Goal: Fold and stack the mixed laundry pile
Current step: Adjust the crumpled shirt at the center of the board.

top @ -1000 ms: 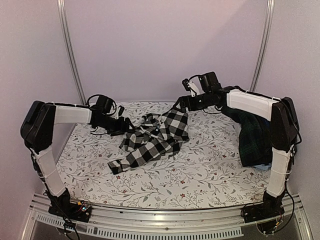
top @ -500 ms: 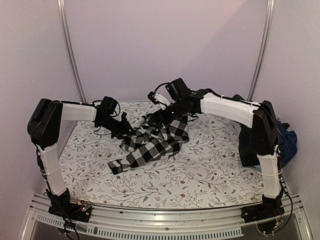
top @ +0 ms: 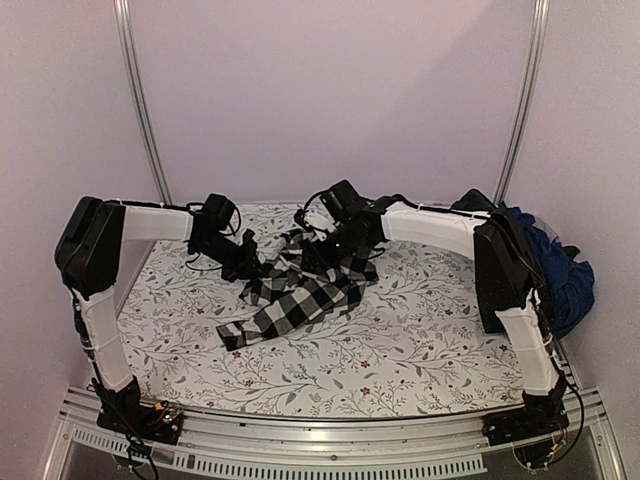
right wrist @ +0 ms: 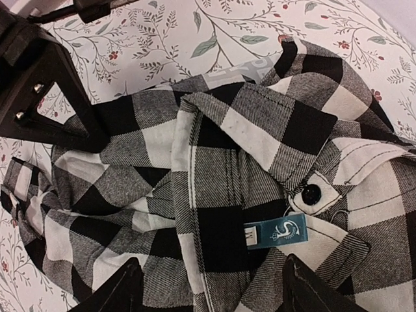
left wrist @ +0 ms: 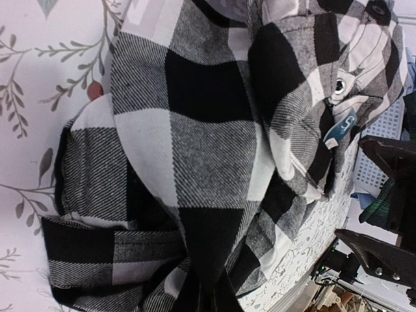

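The black-and-white checked shirt (top: 300, 292) lies crumpled in the middle of the floral table covering (top: 400, 350). My left gripper (top: 250, 262) is shut on the shirt's left edge; in the left wrist view the checked cloth (left wrist: 195, 162) narrows into the jaws (left wrist: 218, 302) at the bottom. My right gripper (top: 335, 238) hovers open over the collar. Its dark fingertips (right wrist: 123, 289) straddle the collar band beside the teal label (right wrist: 285, 231) and a black button (right wrist: 312, 193). The remaining mixed laundry pile (top: 568, 282), navy and dark pieces, sits at the far right, partly behind the right arm.
Metal frame posts (top: 140, 110) rise at the back left and back right before a plain wall. An aluminium rail (top: 330, 435) runs along the near edge by the arm bases. The left gripper's black body (right wrist: 39, 91) shows in the right wrist view's upper left.
My left gripper has closed on the shirt's left edge. The right arm has swung left from the pile's side to above the shirt's collar, its jaws narrowing a little.
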